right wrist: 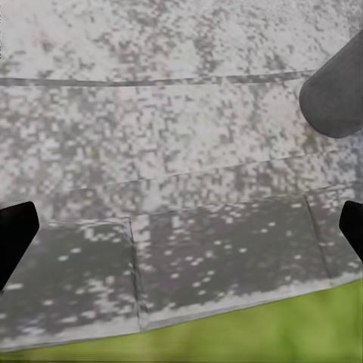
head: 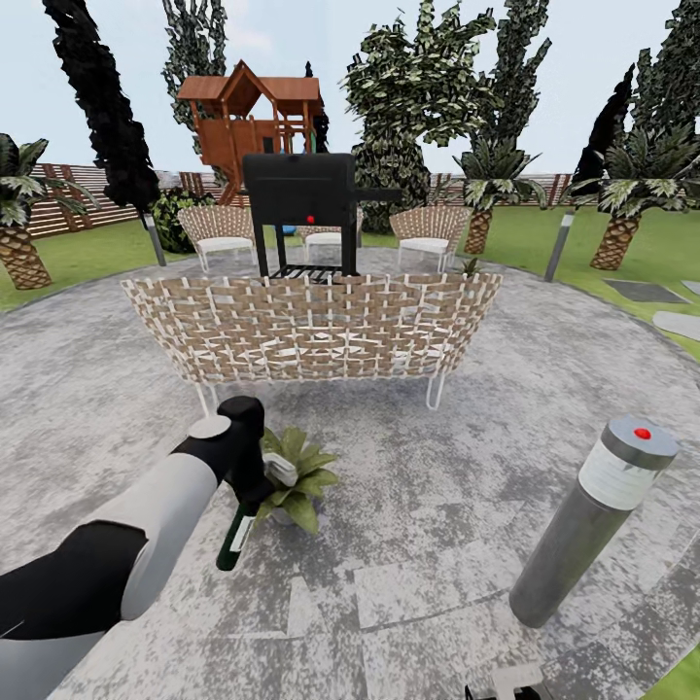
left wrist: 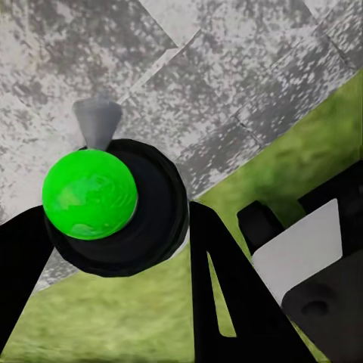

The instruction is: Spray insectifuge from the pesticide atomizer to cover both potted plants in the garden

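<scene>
My left gripper (head: pixel 255 483) is shut on the pesticide atomizer (head: pixel 234 541), a slim dark green bottle with a white label that hangs down over the stone patio (head: pixel 408 506). Its pale trigger head sits right beside a potted plant (head: pixel 299 473), a low rosette of green leaves. In the left wrist view the atomizer (left wrist: pixel 98 200) shows end-on between the black fingers (left wrist: pixel 219 287). A small leafy plant (head: pixel 470 264) peeks up past the sofa's right end. My right gripper (right wrist: pixel 181 234) is open above the patio's edge, nothing between its fingertips.
A woven wicker sofa (head: pixel 311 326) stands just beyond the plant. Behind it are a black grill (head: pixel 297 194), wicker chairs (head: pixel 219 233) and a wooden playhouse (head: pixel 251 112). A grey bollard light (head: pixel 593 525) stands at the right, near my right arm. Lawn (head: pixel 671 243) rings the patio.
</scene>
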